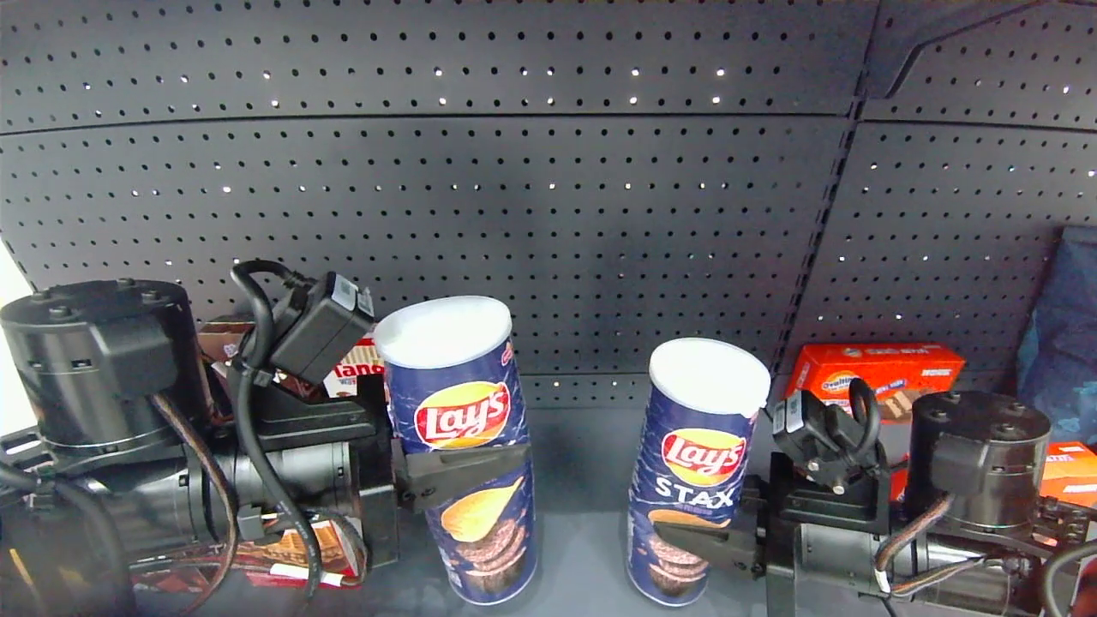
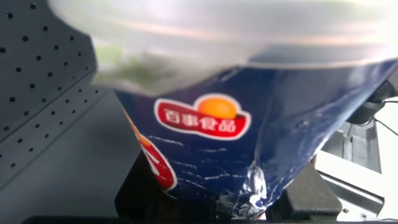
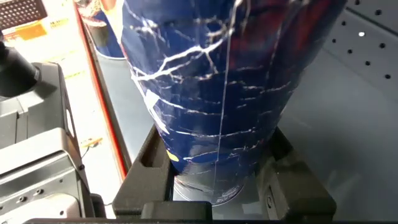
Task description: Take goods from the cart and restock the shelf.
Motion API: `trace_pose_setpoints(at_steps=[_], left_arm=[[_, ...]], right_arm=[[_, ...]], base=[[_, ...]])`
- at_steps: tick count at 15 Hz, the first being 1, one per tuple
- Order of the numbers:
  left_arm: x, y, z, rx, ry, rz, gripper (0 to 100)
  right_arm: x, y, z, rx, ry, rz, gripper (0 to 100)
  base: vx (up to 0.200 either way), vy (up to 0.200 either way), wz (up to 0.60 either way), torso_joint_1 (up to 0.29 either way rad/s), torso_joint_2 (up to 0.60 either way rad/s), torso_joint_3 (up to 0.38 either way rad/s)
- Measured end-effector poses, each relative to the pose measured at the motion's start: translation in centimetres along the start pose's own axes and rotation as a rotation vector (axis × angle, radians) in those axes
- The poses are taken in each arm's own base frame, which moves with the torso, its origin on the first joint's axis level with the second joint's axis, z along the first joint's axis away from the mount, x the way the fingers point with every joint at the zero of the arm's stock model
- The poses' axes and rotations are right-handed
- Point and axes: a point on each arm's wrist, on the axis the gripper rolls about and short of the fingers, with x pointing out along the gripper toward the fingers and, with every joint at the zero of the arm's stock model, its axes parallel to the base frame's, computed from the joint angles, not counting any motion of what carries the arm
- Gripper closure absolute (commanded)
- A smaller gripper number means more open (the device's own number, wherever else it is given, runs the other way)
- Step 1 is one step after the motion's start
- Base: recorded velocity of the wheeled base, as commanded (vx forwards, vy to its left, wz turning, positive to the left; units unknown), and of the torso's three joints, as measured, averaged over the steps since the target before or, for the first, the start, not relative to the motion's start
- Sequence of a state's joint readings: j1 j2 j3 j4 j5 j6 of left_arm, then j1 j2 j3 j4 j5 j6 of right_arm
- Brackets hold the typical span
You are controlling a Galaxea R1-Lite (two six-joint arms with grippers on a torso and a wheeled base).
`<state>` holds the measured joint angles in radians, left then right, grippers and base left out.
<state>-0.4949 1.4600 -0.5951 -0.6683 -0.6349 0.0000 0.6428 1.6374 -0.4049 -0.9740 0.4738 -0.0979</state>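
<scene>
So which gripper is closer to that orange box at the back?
Right. The right gripper, holding the right chip can, is close by the orange box; the left gripper, holding the left chip can, is well to the left.

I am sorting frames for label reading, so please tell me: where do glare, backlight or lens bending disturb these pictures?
Head view: the pegboard seams bow, a wide-lens bend, and bright light pricks through its holes. Left wrist view: the pale lid of the left can looks washed out. Right wrist view: a thin bright gleam runs down the right can.
</scene>
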Motion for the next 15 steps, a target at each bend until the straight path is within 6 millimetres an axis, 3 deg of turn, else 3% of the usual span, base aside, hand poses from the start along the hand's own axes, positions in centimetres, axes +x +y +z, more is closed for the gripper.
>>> trace_pose_setpoints(at_steps=[15], left_arm=[[0.0, 0.0, 0.0, -0.004, -0.001, 0.0, 100]], right_arm=[[1.4, 0.9, -1.0, 0.008, 0.038, 0.067, 100]], base=[[0.0, 0.0, 0.0, 0.0, 0.0, 0.0]])
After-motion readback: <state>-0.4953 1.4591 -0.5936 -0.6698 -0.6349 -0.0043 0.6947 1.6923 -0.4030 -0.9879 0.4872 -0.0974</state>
